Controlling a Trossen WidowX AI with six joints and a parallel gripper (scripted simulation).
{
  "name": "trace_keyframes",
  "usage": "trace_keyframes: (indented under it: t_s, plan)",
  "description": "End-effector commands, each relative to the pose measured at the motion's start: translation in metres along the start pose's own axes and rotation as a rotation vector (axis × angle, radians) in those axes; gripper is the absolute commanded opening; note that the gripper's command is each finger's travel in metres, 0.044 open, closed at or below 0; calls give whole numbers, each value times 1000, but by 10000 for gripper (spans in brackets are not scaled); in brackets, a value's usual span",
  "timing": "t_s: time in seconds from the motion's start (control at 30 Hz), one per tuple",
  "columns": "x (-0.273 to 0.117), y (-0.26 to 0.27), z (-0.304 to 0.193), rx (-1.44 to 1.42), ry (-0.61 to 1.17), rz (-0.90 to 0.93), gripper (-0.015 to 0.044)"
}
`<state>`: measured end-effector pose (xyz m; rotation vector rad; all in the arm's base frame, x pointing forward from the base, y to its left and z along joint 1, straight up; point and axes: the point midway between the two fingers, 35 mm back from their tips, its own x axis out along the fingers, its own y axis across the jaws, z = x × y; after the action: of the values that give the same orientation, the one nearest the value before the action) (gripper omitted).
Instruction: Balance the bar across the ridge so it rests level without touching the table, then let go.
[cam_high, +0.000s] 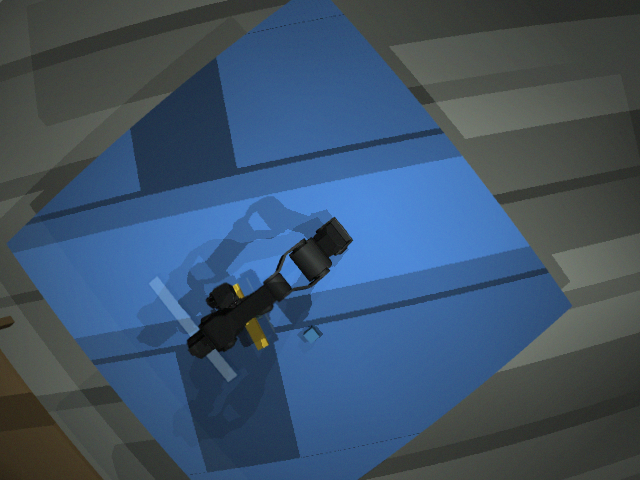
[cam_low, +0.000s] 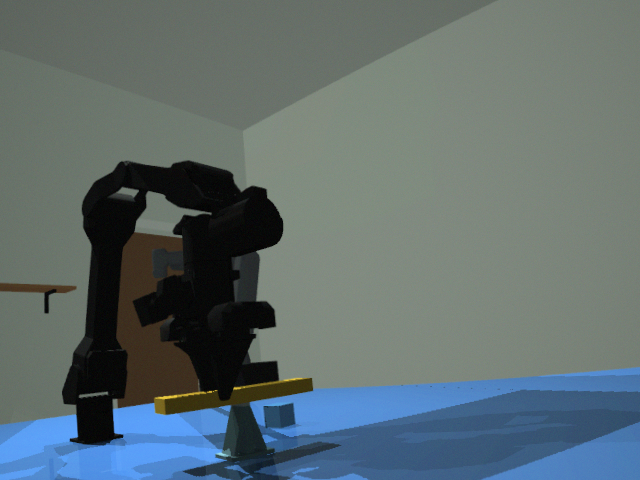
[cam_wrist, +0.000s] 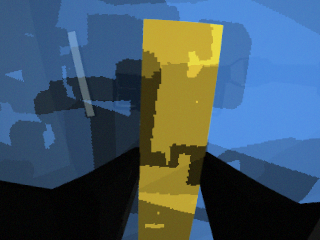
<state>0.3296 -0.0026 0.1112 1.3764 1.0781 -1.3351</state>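
Observation:
The yellow bar (cam_high: 255, 333) (cam_low: 279, 384) (cam_wrist: 180, 100) is between the fingers of my gripper (cam_low: 219, 394) (cam_wrist: 170, 157), which is shut on it near the middle of its length. The grey-green ridge (cam_low: 241, 434) stands on the blue table (cam_low: 361, 408) right under the bar. The bar lies across above its narrow top, and its underside looks very near or touching; I cannot tell which. Both bar ends are clear of the table. In the top view the arm covers the bar's middle and most of the ridge.
A small light-blue block (cam_high: 311, 334) (cam_low: 279, 414) stands on the table near the ridge. A pale flat strip (cam_high: 173, 304) (cam_wrist: 80, 75) lies on the other side of the bar, partly under the arm in the top view. Shadows of the arm cross the table.

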Motion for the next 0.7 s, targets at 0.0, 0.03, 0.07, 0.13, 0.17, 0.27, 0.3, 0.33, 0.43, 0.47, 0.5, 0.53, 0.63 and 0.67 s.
trace_keyframes:
  t_s: [0.0, 0.03, 0.07, 0.13, 0.17, 0.27, 0.3, 0.33, 0.43, 0.47, 0.5, 0.53, 0.63, 0.67]
  plan:
    - [0, 0, 0, 0, 0, 0, 0]
    - [0, 0, 0, 0, 0, 0, 0]
    - [0, 0, 0, 0, 0, 0, 26]
    - [0, 0, 0, 0, 0, 0, 79]
    - [0, 0, 0, 0, 0, 0, 105]
    - [0, 0, 0, 0, 0, 0, 167]
    - [0, 0, 0, 0, 0, 0, 167]
    - [0, 0, 0, 0, 0, 0, 167]
    - [0, 0, 0, 0, 0, 0, 167]
    - [0, 0, 0, 0, 0, 0, 167]
    - [0, 0, 0, 0, 0, 0, 167]
    - [0, 0, 0, 0, 0, 0, 167]
    - [0, 0, 0, 0, 0, 0, 167]
    - [0, 0, 0, 0, 0, 0, 167]
